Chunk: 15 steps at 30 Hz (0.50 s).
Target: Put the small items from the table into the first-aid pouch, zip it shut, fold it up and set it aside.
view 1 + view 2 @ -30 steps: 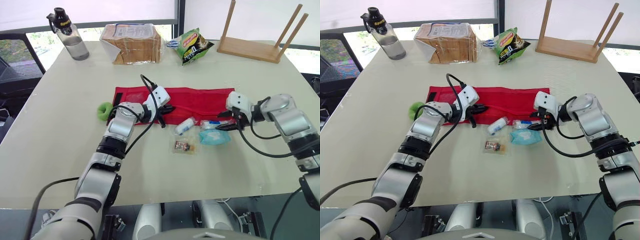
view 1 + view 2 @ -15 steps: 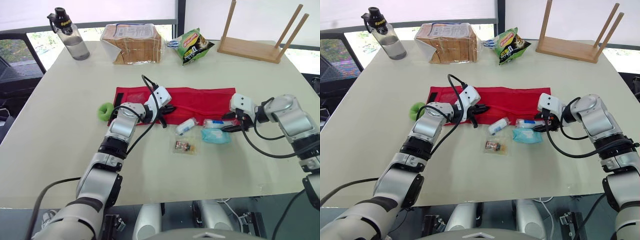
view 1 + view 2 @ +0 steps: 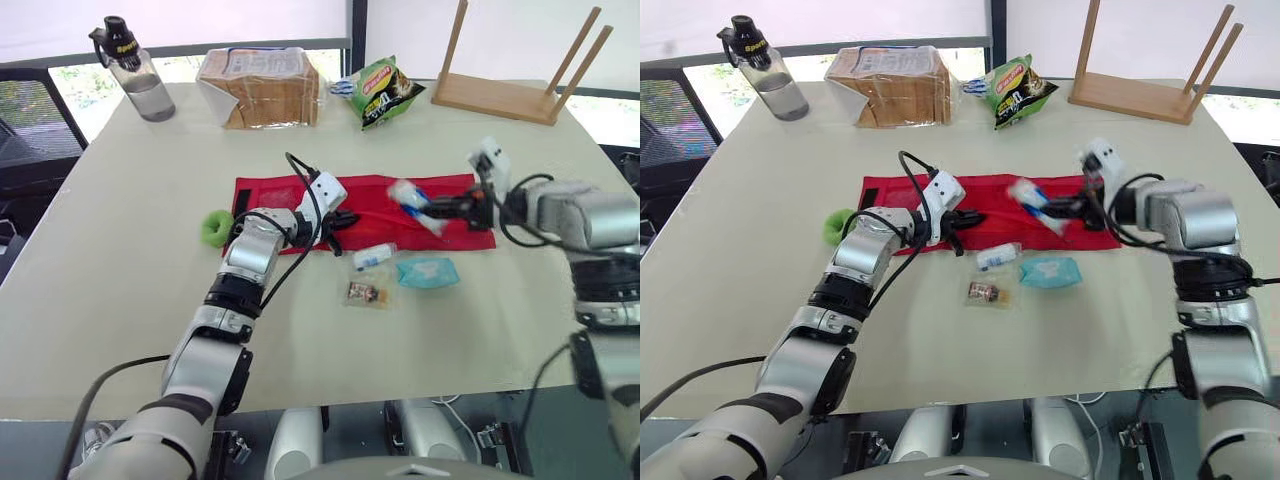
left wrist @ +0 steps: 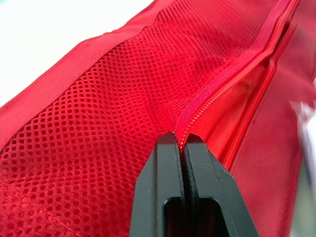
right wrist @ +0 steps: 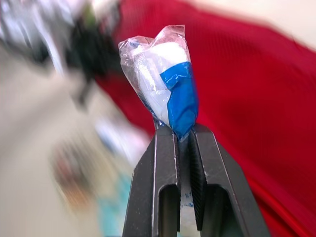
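Right pincer [image 3: 441, 209], seen from the head, pinched the middle of a clear packet [image 3: 410, 195] with blue and white inside, holding it over the right half of the red pouch [image 3: 365, 195]. That pouch lay flat and unfolded across the middle of the table [image 3: 120, 260]. Left pincer [image 3: 338, 220] sat at the pouch's zip line. Just in front of the pouch lay a white roll [image 3: 373, 257], a teal tissue pack [image 3: 427, 271] and a small brown sachet [image 3: 365, 293], and a green roll [image 3: 213, 227] sat just beside its left end. Print on the bottle [image 3: 135, 70] cap and the green snack bag [image 3: 388, 92] at the far edge was too small to read. From the left wrist, the black fingers [image 4: 163, 163] were pressed together on the mesh right at the zip line, lifting it so a slit gaped alongside. From the right wrist, the fingers [image 5: 160, 163] clamped the packet's middle, and faint print between them was unreadable. Loading looked barely begun, with this packet apparently the first item. The next move would call for carrying it toward the held-open slit, which lay well to its left, and sliding it inside before letting go.
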{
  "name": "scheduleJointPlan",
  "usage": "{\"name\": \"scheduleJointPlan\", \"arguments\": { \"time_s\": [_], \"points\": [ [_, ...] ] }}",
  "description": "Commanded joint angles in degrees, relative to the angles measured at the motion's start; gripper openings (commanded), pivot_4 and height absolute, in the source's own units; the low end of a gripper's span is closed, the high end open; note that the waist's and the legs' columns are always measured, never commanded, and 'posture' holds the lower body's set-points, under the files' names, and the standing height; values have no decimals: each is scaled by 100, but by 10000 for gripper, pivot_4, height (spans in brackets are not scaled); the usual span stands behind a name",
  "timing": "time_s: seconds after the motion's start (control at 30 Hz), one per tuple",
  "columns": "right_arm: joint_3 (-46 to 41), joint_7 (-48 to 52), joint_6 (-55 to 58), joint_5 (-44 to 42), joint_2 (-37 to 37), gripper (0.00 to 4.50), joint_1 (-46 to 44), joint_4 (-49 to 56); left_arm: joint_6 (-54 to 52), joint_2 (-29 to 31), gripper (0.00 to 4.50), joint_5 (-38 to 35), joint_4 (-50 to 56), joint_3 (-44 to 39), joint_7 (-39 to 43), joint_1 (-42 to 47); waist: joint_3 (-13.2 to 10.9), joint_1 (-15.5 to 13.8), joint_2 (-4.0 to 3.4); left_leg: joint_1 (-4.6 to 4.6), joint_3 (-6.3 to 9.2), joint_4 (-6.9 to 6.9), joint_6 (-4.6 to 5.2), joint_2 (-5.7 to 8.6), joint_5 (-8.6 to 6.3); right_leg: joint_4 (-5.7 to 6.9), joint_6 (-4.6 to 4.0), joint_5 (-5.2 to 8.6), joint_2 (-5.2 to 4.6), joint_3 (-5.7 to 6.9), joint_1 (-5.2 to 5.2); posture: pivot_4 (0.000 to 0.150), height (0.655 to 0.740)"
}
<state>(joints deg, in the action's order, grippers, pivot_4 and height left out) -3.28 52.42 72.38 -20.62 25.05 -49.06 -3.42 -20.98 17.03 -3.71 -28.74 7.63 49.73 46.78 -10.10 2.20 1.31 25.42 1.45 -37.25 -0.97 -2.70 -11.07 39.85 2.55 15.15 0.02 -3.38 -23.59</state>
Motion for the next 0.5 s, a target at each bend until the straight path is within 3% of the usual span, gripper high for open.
{"name": "scheduleJointPlan", "arguments": {
  "time_s": [0.03, 0.2, 0.5],
  "points": [
    [-253, -836, 773, -101, -472, 583, 61, 349, -127, -70, 0, -216, 80, -196, -76, 227, 1, -10, -1, 5, 6, 0, 0, 0, 0, -1, 0, 0, 0, 7, -1, 1500, 7400],
    [-106, -1500, 1073, -47, -754, 583, 151, 398, -284, -153, 0, -327, 123, -219, -144, 290, -1, -43, -3, 21, 12, -12, 1, 16, 0, -4, 1, -1, -16, 14, -2, 1500, 7400],
    [-716, -2825, 1177, 142, -1658, 583, -259, -408, -280, -155, 0, -372, 373, -103, -128, 79, -1, 27, -5, 19, 25, -2, 0, 15, 0, -2, 0, 0, -11, 23, -6, 1500, 7400]
  ]
}}
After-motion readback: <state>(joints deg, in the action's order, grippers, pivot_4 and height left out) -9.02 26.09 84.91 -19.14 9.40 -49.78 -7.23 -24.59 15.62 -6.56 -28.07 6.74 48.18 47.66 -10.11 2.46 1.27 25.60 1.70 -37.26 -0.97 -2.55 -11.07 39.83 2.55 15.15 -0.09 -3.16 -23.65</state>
